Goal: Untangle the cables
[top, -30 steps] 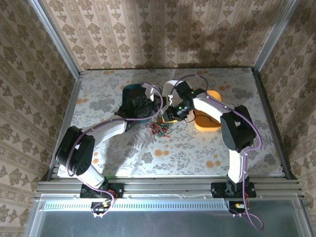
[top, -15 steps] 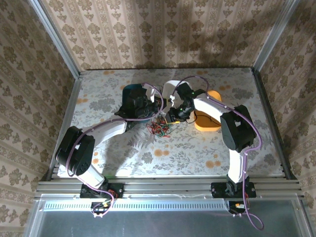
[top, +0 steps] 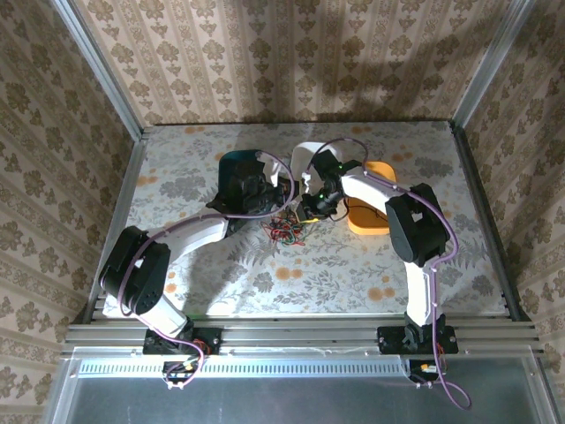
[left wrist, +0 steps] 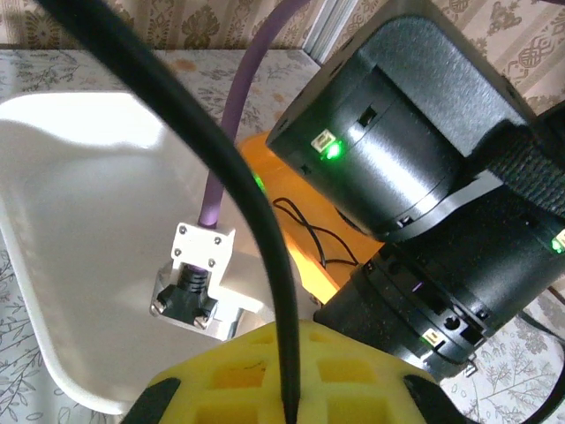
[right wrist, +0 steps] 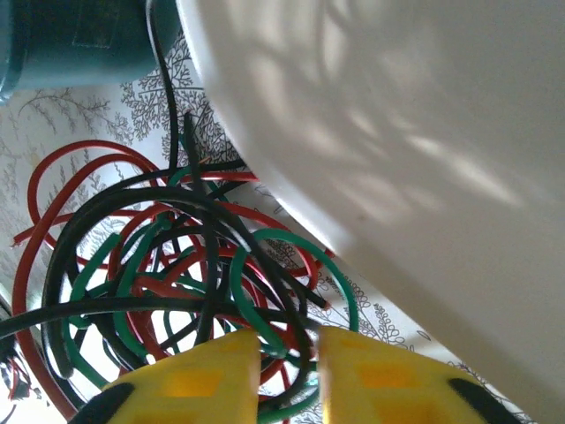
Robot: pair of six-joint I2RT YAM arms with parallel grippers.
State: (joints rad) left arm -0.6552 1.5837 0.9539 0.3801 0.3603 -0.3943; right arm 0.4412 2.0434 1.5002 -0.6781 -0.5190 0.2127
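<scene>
The cables [top: 287, 227] are a small knot of red, green and black wires on the table between both grippers. My left gripper [top: 272, 205] is high above the knot's far side. In the left wrist view the left gripper [left wrist: 291, 393] is shut on a black wire [left wrist: 256, 203] that rises taut from between its yellow fingers. My right gripper [top: 309, 210] presses into the knot's right side. Close up, the right gripper [right wrist: 289, 353] has its yellow fingers closing on green and black strands of the cables [right wrist: 177, 265]. One black wire [left wrist: 309, 234] lies in the orange tray.
A white tray [top: 303, 156] stands just behind the grippers, its rim [right wrist: 397, 159] right over the tangle. An orange tray [top: 375, 219] lies to the right, a teal tray [top: 234, 161] at the left. The right arm's black wrist [left wrist: 424, 194] crowds the left gripper.
The right gripper has moved a little down, into the tangle, and its forearm swung with it. The left arm has hardly moved.
</scene>
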